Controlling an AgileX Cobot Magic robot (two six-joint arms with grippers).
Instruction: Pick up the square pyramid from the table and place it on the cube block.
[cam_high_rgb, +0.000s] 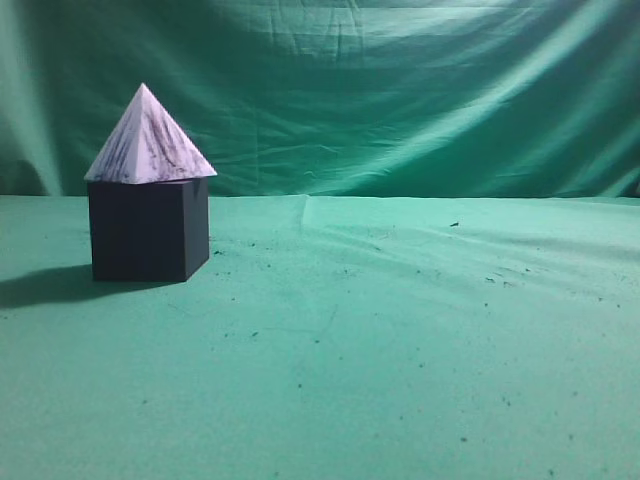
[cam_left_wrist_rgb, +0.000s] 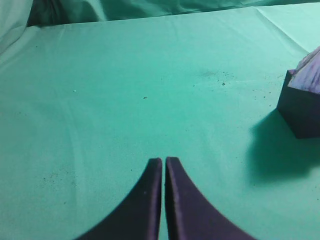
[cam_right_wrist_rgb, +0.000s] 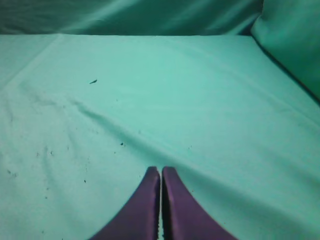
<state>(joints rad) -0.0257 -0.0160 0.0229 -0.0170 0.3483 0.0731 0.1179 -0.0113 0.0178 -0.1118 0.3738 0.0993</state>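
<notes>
The white marbled square pyramid sits upright on top of the dark cube block, which stands on the green table at the left. Both also show at the right edge of the left wrist view: the cube block with the pyramid on it. My left gripper is shut and empty, above bare cloth well to the left of the cube. My right gripper is shut and empty over bare cloth. Neither gripper shows in the exterior view.
A green backdrop curtain hangs behind the table. The cloth is wrinkled with small dark specks. The cube casts a shadow to its left.
</notes>
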